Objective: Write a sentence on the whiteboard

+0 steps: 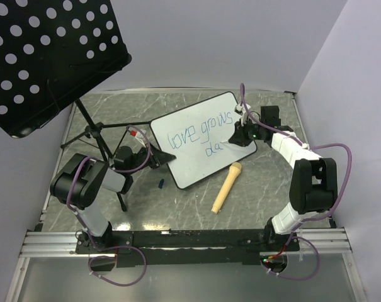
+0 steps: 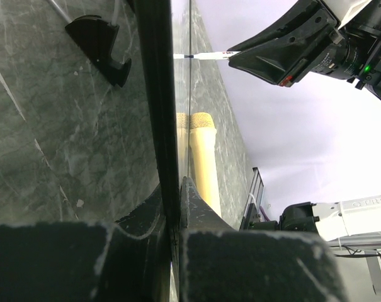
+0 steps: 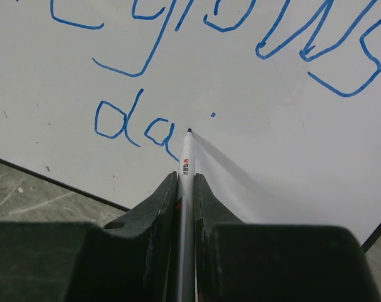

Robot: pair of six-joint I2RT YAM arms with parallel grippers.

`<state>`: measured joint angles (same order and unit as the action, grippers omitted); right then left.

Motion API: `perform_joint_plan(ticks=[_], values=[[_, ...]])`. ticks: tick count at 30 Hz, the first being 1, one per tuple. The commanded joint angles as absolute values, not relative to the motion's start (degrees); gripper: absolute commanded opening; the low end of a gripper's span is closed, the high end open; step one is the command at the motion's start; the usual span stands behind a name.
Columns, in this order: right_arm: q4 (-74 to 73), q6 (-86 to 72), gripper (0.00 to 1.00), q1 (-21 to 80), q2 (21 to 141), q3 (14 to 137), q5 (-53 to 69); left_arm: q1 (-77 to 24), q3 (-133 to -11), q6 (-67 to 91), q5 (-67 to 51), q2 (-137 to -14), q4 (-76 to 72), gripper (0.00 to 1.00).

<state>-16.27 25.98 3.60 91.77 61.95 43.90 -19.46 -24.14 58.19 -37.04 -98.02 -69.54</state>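
Two lines make up the sentence (image 1: pixel 203 133) on the whiteboard (image 1: pixel 190 168), and only the top view lets us read all of it. From above the thin blue letters are small. The right wrist camera cuts off the top line, so only the lower part of "grows" shows. Close up, the second line reads "da", then a dot. The left wrist camera shows the board only edge-on, as a black rim with no letters visible. One small blue object (image 1: pixel 160 184) lies just off the board's near corner, too small for us to name.

The board is white with rounded corners and a thin black rim, and it sits between the two arms. We count one white pen (image 3: pixel 186 151), its tip on the board just right of the "da". The right gripper (image 3: pixel 185 179) is closed tight on it. The left gripper (image 2: pixel 174 189) is pinched on the board's left edge. One tan microphone (image 1: pixel 226 187) lies beside the board's near edge. One black panel with round holes (image 1: pixel 45 56) stands beyond its left side.
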Motion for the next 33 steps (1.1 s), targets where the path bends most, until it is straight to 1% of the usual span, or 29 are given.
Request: perform_joint_plan(ticks=[1,20,33], values=[[-15.8,26.2,0.00,4.0,92.7,63.6,41.1,-19.9,-25.5,54.5,-39.6,-94.7,-81.0,0.01],[-15.2,25.3,0.00,2.4,92.0,63.8,39.5,-19.9,-26.0,54.7,-39.8,-95.0,-80.8,0.01],[-19.2,29.5,0.00,2.3,91.0,62.0,42.9,-19.9,-26.4,54.8,-39.9,-94.9,-80.6,0.01]])
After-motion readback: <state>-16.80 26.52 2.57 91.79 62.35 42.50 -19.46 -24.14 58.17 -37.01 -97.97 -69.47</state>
